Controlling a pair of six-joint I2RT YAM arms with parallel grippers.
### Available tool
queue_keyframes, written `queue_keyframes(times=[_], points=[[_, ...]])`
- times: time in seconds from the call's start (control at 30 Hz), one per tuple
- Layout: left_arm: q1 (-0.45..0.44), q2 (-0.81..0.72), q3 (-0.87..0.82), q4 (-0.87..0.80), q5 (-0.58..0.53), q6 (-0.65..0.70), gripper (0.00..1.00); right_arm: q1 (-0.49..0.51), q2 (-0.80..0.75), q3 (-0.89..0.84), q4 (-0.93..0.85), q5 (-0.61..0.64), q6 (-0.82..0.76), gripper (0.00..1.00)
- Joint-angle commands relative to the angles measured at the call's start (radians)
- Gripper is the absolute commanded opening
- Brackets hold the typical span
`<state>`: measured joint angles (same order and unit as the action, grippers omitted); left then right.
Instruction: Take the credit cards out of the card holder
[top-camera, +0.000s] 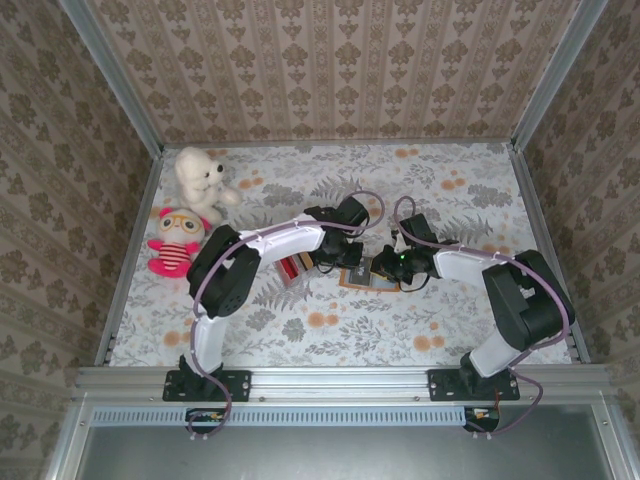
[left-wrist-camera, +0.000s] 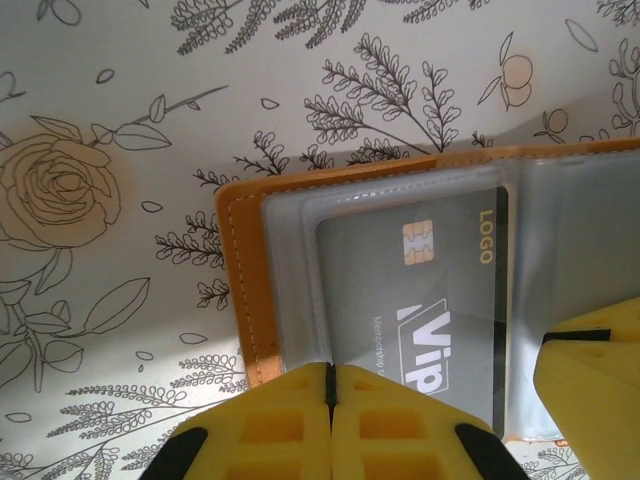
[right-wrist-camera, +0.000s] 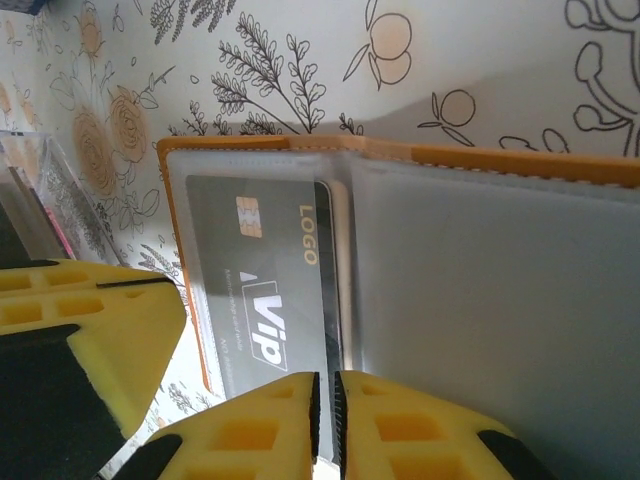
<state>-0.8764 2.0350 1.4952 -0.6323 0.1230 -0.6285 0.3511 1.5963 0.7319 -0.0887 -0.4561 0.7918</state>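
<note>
Left gripper (left-wrist-camera: 330, 398) and right gripper (right-wrist-camera: 325, 408), both narrowed to a slit, are over the flat tan-orange leather card holder, probably to free its dark grey plastic card (left-wrist-camera: 420, 300).

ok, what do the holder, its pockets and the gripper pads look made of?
Holder: matte tan leather or faux leather, stitched rim. Pockets: frosted clear plastic; card shows through. Pads: yellow foam or soft rubber, moulded recesses; can't tell which.
</note>
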Motion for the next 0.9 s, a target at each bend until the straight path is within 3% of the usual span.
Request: queue_keyframes(times=[0.0, 0.4, 0.87], points=[[-0.003, 0.019, 0.022, -0.032, -0.005, 0.003, 0.06, -0.004, 0.024, 0.015, 0.018, -0.021, 0.012, 0.15], [-0.003, 0.047, 0.004, -0.037, 0.015, -0.010, 0.05, -0.004, 0.083, 0.026, -0.019, -0.014, -0.027, 0.20], [-0.003, 0.070, -0.006, -0.030, 0.055, -0.005, 0.04, -0.004, 0.094, 0.029, 0.037, -0.104, -0.029, 0.15]])
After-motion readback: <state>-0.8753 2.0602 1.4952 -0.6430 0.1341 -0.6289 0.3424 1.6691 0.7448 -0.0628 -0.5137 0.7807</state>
